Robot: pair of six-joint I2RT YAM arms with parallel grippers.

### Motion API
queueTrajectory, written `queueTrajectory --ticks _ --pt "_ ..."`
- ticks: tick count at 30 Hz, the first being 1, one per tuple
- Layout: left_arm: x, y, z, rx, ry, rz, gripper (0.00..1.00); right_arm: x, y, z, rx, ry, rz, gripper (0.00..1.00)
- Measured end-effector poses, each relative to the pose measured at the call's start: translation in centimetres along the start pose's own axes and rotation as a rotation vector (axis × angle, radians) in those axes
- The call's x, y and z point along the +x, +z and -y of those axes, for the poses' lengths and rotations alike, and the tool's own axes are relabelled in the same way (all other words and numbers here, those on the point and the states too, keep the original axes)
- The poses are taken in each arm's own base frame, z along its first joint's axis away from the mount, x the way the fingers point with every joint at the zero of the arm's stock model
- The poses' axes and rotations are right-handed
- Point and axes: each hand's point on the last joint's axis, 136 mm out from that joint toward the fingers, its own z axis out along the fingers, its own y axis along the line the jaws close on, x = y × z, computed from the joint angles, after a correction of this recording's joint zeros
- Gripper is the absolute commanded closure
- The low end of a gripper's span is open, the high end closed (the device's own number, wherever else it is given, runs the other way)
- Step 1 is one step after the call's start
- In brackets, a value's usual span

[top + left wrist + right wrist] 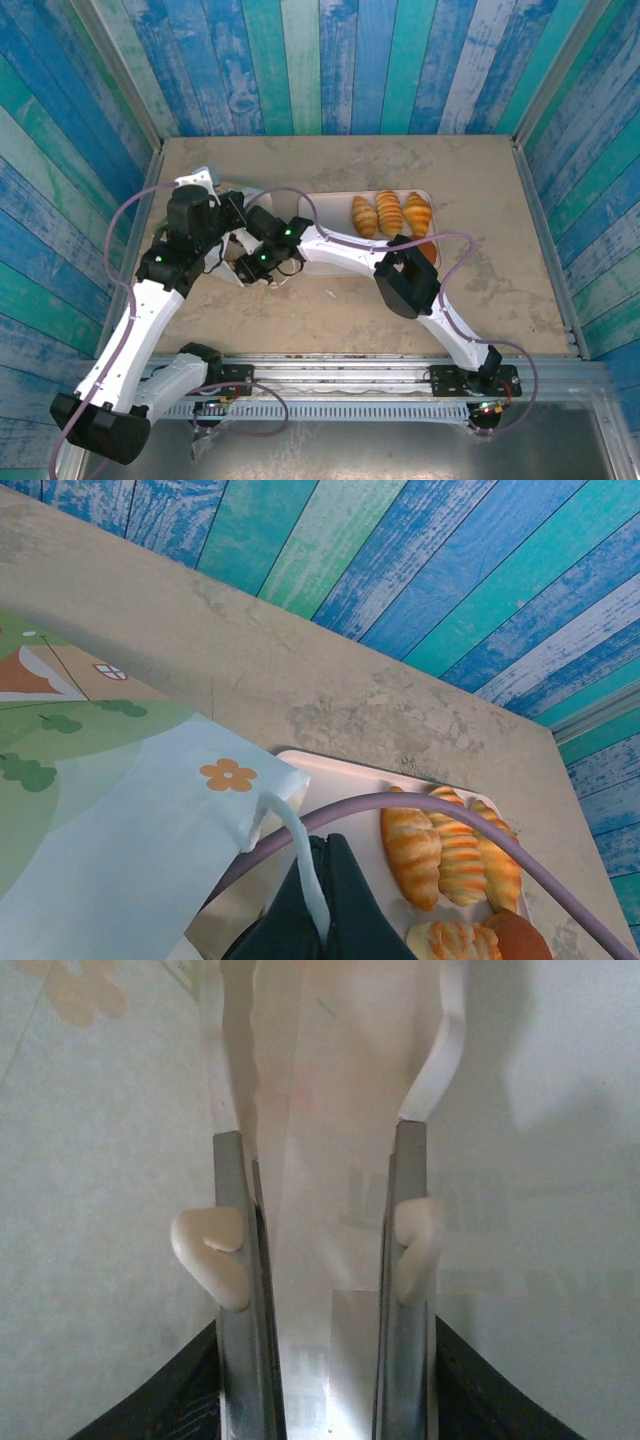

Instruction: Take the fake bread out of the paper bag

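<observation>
Gaping empty inside the flimsy paper bag [120,810], the right gripper [320,1150] is hovering; the left gripper [325,880] is clenching the handle [300,855]. Fake bread [440,855] on the tray [340,780] is looking light, grippable crosswise.

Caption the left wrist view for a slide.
Left gripper pinches white printed paper bag by cord handle; golden toy croissants lie on pale pink tray.

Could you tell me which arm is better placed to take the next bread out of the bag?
Right: the right gripper stands open and empty, pointing into the paper bag. The left gripper is shut on the handle, seemingly steadying the bag.
</observation>
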Motion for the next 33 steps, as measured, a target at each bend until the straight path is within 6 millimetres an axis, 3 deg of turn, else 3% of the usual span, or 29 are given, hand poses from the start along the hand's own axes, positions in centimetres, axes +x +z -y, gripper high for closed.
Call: queueTrajectory --ticks 8,13,26,33 --pt "-0.2 0.0 -0.3 -0.018 -0.001 0.014 1.0 0.1 -0.1 0.0 0.003 0.027 -0.006 0.71" --pt "-0.5 -0.2 -1.1 -0.057 -0.016 0.038 1.0 1.0 -0.6 0.4 0.022 0.045 -0.012 0.73" --pt "-0.8 -0.6 -2.8 -0.146 -0.022 0.078 1.0 2.4 -6.7 0.1 0.098 0.038 0.063 0.73" --pt "-1.0 -0.7 -3.0 -0.157 -0.02 0.087 1.0 3.4 -8.2 1.4 0.177 0.041 0.08 0.66"
